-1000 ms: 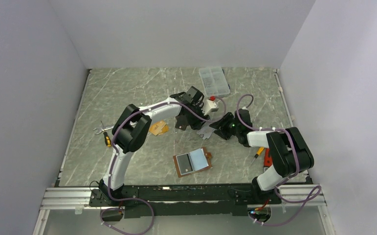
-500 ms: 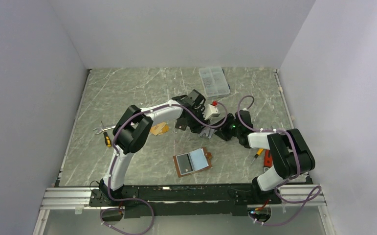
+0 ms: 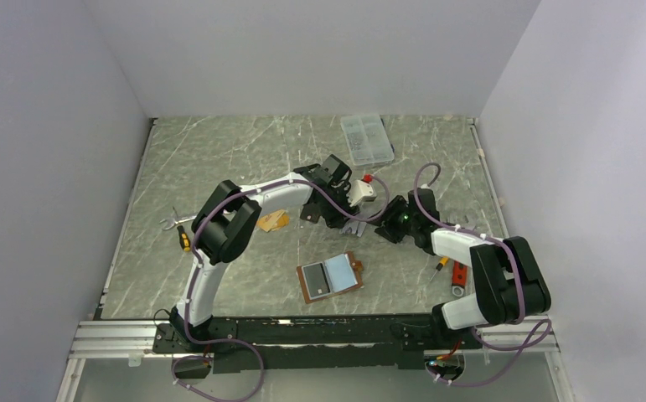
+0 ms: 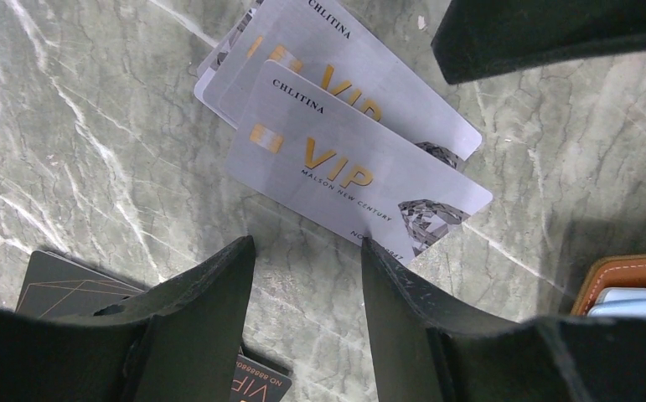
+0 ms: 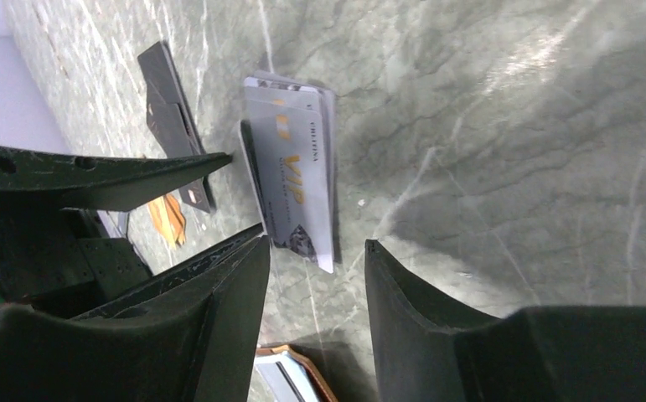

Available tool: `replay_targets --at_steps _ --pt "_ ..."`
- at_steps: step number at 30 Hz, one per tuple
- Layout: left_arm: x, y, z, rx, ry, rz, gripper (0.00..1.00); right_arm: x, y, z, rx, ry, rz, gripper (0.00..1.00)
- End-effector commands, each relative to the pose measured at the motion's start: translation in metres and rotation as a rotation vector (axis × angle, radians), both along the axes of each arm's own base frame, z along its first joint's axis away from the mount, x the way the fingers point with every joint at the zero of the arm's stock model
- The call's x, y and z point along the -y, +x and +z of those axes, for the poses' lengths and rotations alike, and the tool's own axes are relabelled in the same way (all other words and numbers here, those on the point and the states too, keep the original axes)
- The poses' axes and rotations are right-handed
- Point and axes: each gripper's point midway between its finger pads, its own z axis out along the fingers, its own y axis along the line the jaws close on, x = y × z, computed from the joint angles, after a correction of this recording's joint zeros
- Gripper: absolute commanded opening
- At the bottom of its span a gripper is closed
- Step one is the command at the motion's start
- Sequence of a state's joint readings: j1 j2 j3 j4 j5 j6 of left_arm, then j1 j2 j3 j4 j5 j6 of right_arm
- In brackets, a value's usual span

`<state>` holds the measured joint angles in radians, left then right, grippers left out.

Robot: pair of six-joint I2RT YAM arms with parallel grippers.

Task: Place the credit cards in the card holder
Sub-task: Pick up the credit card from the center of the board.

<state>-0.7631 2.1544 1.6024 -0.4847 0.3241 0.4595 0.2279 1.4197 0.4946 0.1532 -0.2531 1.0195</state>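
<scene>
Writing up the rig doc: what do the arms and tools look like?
The left arm and right arm have white links and bulky black joint housings, with lilac cables looped along them. A green light glows near the right wrist. The left tool and right tool each have two matte black, tapering fingers, lightly scuffed.

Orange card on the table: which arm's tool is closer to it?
Left. The left tool hovers to the orange card's right; the right tool is farther right, beyond the left one.

Left wrist view: card holder cut by the right edge; black card partly behind a left gripper finger; lower silver cards overlapped by the top one.
</scene>
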Motion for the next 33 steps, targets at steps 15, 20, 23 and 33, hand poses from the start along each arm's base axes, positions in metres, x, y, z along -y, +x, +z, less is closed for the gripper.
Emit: replay_targets --at_steps 15,20,23,33 --pt "-0.001 -0.005 0.014 0.022 -0.013 -0.016 0.55 -0.052 0.021 0.022 0.121 0.093 0.190 0.44" --pt "0.000 -0.006 0.015 0.019 -0.016 -0.019 0.55 -0.054 0.021 0.014 0.107 0.089 0.193 0.39" --pt "0.001 -0.006 0.014 0.016 -0.017 -0.021 0.55 -0.059 0.023 0.011 0.106 0.100 0.200 0.33" --pt "-0.003 0.004 0.034 -0.036 -0.069 0.025 0.53 -0.070 0.026 0.010 0.109 0.120 0.226 0.00"
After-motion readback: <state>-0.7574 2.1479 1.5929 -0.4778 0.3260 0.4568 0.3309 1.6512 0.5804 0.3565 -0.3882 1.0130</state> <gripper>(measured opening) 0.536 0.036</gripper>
